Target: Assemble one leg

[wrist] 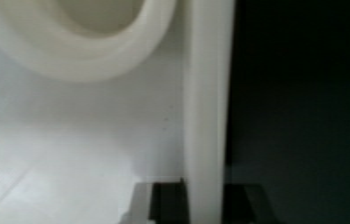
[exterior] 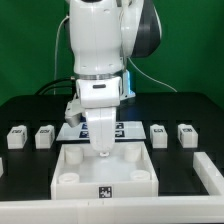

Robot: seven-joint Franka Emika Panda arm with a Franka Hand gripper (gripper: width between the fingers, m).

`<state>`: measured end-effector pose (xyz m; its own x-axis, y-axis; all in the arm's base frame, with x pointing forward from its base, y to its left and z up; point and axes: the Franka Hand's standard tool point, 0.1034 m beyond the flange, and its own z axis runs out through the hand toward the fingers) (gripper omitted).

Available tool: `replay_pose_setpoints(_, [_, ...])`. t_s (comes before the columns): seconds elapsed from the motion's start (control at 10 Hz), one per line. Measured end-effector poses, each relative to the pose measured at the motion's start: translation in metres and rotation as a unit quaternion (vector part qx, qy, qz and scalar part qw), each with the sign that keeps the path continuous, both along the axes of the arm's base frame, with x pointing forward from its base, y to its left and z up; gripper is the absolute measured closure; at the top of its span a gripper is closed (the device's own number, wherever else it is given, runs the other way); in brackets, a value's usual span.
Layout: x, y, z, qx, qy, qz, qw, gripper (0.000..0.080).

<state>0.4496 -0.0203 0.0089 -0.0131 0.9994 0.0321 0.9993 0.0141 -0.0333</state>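
White plastic everywhere on this one, so bear with me. The gripper is down low over the big flat panel, roughly at that panel's 12 o'clock edge. I honestly can't tell whether the jaws are spread or pinched on something, because the fingertips blend into the white behind them. The wrist view doesn't help either: just panel surface, one round socket and a pale vertical strip I can't identify. No post seems to be in the hand, since all four sit on the black table. Seen from the exterior view, the leg is at the gripper's 3 o'clock with a second leg further out. The third leg and fourth leg are out at 9 o'clock. The marker board lies just behind the hand. My guess on handling: these blocks are light, rigid and not fragile, but smooth enough to slip or twist. I'd pinch one across two opposite flat sides, about mid-height, squarely, leaving whichever end goes into the socket free.
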Motion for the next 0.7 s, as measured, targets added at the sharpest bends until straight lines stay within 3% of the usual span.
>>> replay_pose_setpoints(0.3, [0.002, 0.003, 0.000, 0.001, -0.003, -0.007, 1.000, 0.0742])
replay_pose_setpoints(0.7, [0.031, 0.070, -0.001, 0.022, -0.024, -0.008, 0.999, 0.0742])
